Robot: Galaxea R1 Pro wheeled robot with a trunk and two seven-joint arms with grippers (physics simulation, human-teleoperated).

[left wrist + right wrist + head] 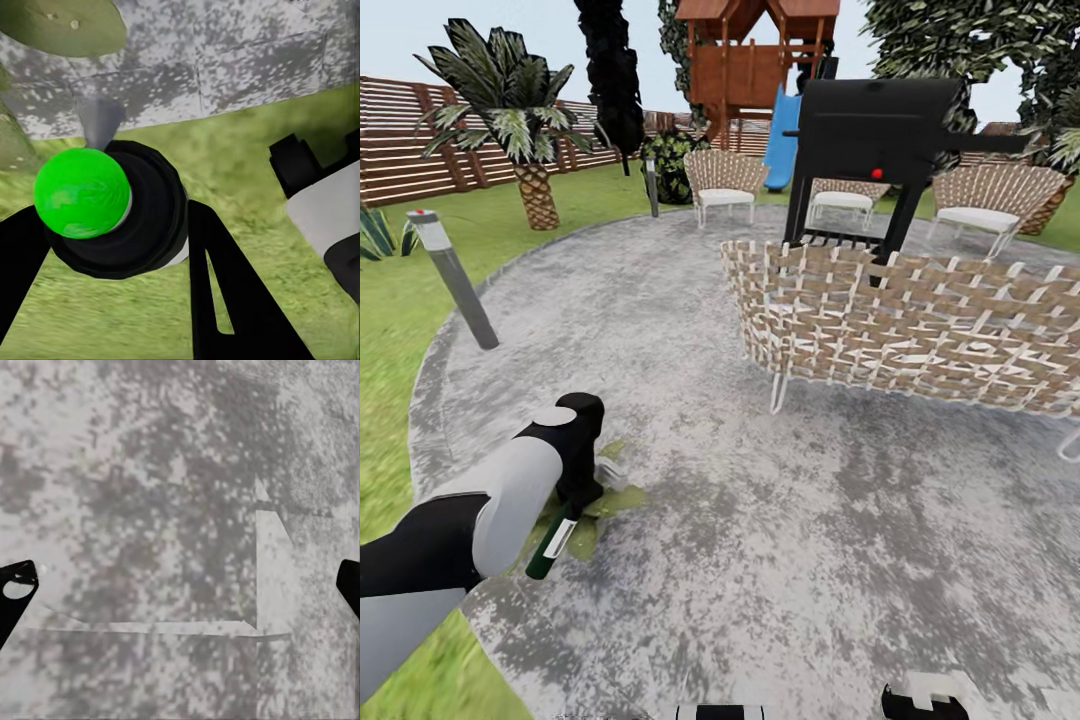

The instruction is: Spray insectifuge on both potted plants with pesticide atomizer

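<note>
The left arm is reached forward and down over the patio (780, 520) edge by the lawn, its hand (112, 247) pinching the pesticide atomizer (550, 548) above a potted plant (596, 500). The right hand (180, 585) is held spread, pointed at paving.

1. The left arm's wrist covers most of the potted plant (600, 500) at the patio's (780, 560) near left edge.
2. The pesticide atomizer's (550, 548) top hides under that wrist.
3. The right gripper's fingertips (15, 585) show just inside both frame edges.
</note>
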